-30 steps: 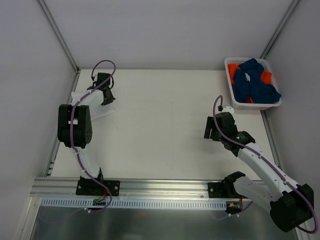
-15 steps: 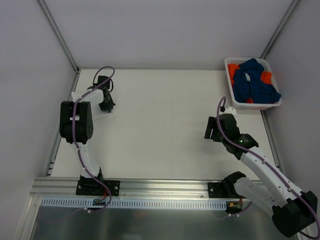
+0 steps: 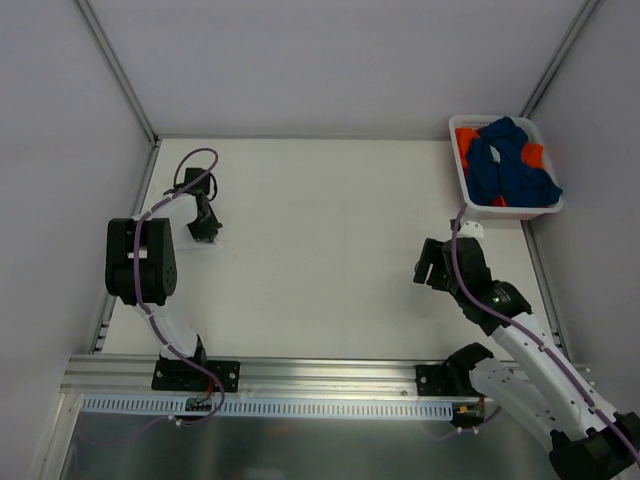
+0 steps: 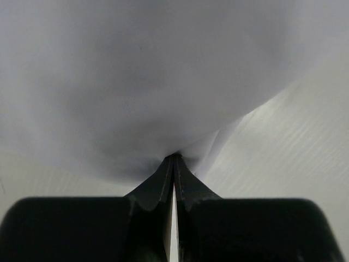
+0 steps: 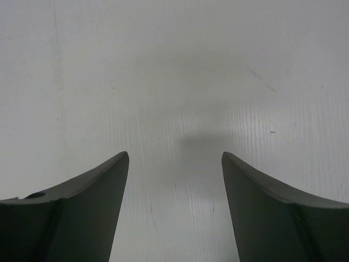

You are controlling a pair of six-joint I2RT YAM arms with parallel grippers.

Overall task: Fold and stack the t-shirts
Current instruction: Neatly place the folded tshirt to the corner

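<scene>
A: Where is the left end effector (image 3: 207,228)?
B: At the far left of the desk (image 3: 330,230). Its fingers (image 4: 158,185) are pressed together on a fold of the white shirt (image 4: 136,82). In the wrist view the cloth bunches out from the tips and fills most of the picture.
A: Can you see that shirt from above?
B: Barely. It is almost the desk's colour, so its outline is unclear there.
A: And the right end effector (image 3: 432,268)?
B: It is on the right side, about mid-depth, spread wide and holding nothing. Its wrist view shows only bare desk and a faint shadow between the fingers (image 5: 103,196).
A: The other shirts?
B: They are in the basket (image 3: 503,213) at the far right corner. The blue shirts (image 3: 510,165) are heaped on top, with the orange shirts (image 3: 465,137) showing at the edges. Some blue cloth drapes over the right rim. How many there are, I cannot tell.
A: Is the right end effector touching the basket?
B: No, it is apart from it, on the near side.
</scene>
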